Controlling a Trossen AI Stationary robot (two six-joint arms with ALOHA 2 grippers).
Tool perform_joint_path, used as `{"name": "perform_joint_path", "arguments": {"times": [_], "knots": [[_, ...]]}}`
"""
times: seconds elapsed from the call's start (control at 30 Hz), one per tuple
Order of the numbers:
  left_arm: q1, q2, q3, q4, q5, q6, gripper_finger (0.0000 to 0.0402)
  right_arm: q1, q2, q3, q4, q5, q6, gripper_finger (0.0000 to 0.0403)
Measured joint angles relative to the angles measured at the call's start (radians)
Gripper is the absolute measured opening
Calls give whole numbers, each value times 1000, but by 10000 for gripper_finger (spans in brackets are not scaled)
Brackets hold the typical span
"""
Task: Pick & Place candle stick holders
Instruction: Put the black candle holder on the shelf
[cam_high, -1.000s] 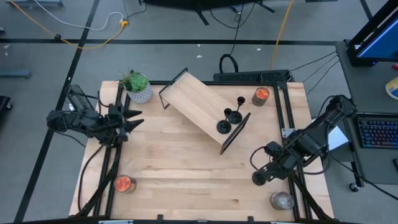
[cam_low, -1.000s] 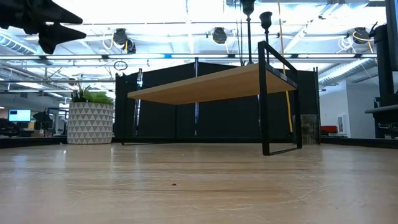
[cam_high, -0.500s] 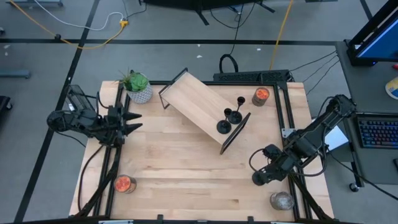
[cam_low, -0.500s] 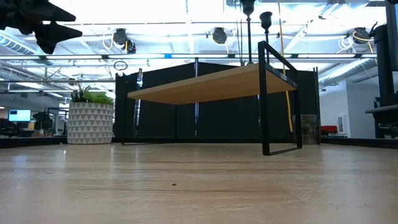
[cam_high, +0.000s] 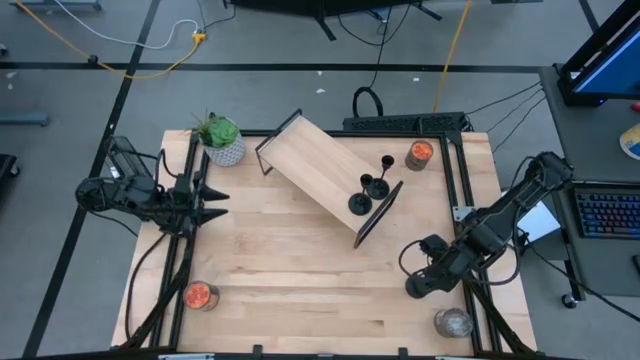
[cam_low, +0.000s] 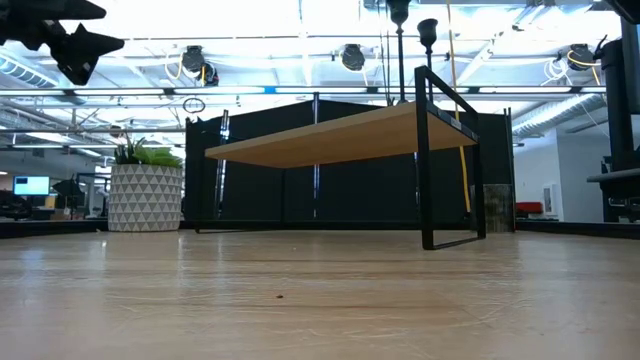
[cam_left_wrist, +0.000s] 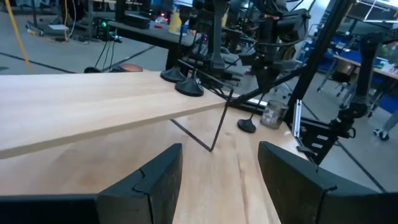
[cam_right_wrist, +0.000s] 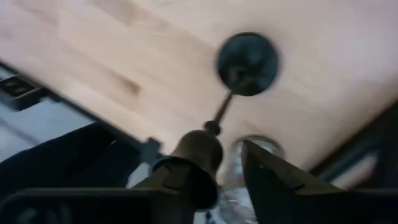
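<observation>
**Right claw narrows around the last holder's cup**

Over the past second my right claw (cam_right_wrist: 219, 163) has drawn its fingers in partway. It hangs low at the right front of the pale wooden tabletop (cam_high: 300, 290). The third black candle stick holder (cam_right_wrist: 247, 63) stands under it on its round flat base, just beside a clear glass jar (cam_high: 452, 322). The thin stem rises to the small cup, which sits between the fingers and against one of them. A gap shows on the other side, so I cannot tell whether the claw has hold of it. The base looks flat on the wood, not lifted.

The other two black holders (cam_high: 370, 188) stand together at the near end of the slanted light-wood shelf with the black metal frame (cam_high: 310, 160).

My left claw (cam_left_wrist: 219, 152) has eased slightly back at the left edge, partly open and empty.

I read this as the grasp closing. The lift to the shelf comes once the fingers seat.
</observation>
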Motion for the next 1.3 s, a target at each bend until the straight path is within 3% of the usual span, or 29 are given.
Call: {"name": "perform_joint_path", "arguments": {"times": [0.1, 0.23, 0.83, 1.3], "knots": [[0, 0, 0, 1, 0, -4, 216, 0, -2, -35, 64, 2, 0, 60], [0, 0, 0, 10, 0, -7, 216, 0, -3, -44, 21, -3, -1, 21], [0, 4, 0, 69, 0, -133, 216, -55, -55, -51, 71, -17, -118, 21], [0, 81, 0, 70, -1, -190, 216, -233, -32, -34, 412, 2, -387, 10]]}}
